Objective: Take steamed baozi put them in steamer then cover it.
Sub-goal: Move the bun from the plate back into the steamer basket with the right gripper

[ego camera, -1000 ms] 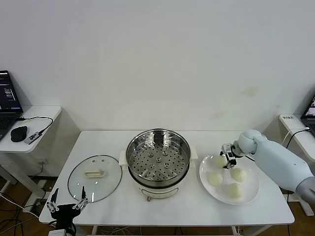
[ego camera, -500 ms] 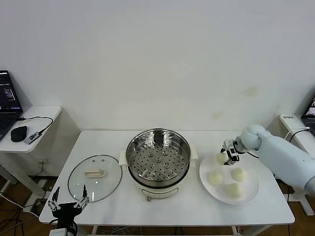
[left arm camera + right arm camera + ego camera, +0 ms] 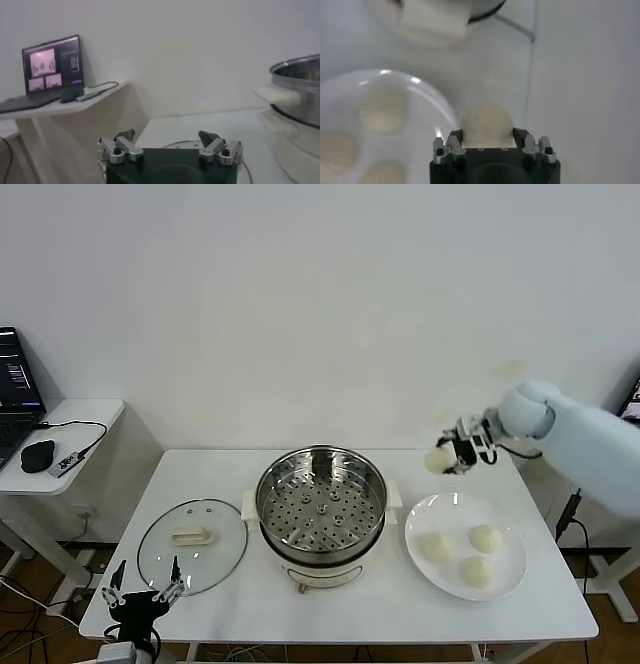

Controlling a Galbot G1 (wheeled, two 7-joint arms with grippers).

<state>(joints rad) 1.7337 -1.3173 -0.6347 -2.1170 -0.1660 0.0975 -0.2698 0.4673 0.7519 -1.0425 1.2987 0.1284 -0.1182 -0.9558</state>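
Right gripper: the right gripper (image 3: 452, 456) hangs in the air above the table's far right part, over the plate's back edge, its fingers pinching one bun (image 3: 487, 125).
Held bun: this steamed baozi (image 3: 439, 459) is clear of the plate and off the table.
Other buns: three steamed baozi (image 3: 485, 539) lie on the white plate (image 3: 452, 505), apart from one another.
Steamer: the steamer (image 3: 321, 514) stands mid-table, uncovered, its perforated tray bare.
Lid: the glass lid (image 3: 193, 545) lies flat on the table, just left of the steamer.
Left gripper: the left gripper (image 3: 139, 595) hangs in the air at the table's front left corner, fingers spread wide, nothing between them.
Surface: a white table (image 3: 340, 609) with a plain top.
Room: a bare white wall behind; a side desk (image 3: 60, 429) on the left carries a laptop (image 3: 52, 63), a mouse (image 3: 38, 454) and a cable.
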